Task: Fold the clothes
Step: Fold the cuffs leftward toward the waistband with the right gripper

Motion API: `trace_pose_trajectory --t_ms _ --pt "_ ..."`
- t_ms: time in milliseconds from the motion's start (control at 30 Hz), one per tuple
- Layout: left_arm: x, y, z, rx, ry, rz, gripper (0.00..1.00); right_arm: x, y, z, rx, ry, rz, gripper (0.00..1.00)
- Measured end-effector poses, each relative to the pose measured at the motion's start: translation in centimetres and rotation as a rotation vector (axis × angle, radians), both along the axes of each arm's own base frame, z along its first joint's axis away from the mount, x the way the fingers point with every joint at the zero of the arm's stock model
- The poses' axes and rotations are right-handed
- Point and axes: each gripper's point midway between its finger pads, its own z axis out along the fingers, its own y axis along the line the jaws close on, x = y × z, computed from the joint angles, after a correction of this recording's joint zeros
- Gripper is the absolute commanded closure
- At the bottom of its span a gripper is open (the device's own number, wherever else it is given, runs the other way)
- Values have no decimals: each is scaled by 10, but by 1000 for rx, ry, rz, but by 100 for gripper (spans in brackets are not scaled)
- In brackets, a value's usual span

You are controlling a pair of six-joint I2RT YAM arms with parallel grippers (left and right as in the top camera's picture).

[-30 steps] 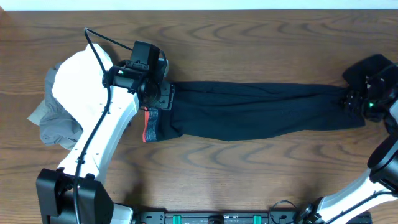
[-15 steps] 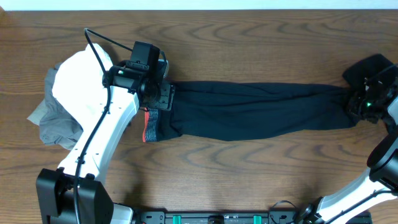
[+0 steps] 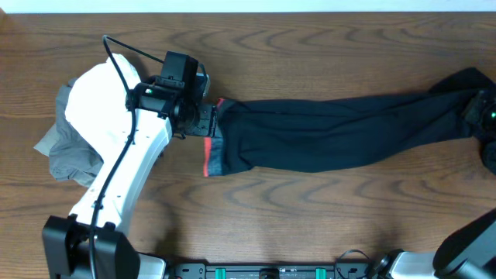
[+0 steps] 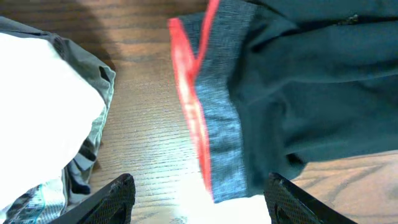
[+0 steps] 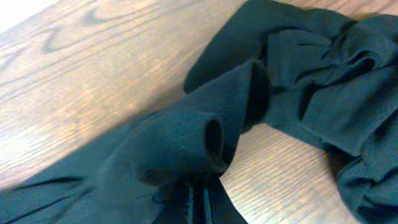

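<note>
Black trousers (image 3: 325, 133), cuff tight in right hand (image 5: 198, 200)

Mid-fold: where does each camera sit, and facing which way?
Overhead: above the table, facing straight down on the black trousers; left arm and right arm show.
Left wrist: on the left arm, facing down at the grey waistband; open left pincer shows.
Right wrist: on the right arm, facing the trousers' leg end; shut right pincer grips it.
Shared: overhead and left wrist both show the waistband.
</note>
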Motion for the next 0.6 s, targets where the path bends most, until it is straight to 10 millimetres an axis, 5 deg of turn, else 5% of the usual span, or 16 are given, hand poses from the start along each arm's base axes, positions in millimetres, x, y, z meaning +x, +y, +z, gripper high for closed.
trace_pose_trajectory --t_ms 200,367,600 --pt "-4 2 38 -21 -89 -1 27 8 47 -4 60 34 87 99" --pt "-7 4 80 -52 -210 5 26 17 108 -11 92 81 228 99" --pt "-15 22 109 -65 -298 54 26 12 193 -20 117 163 429 99"
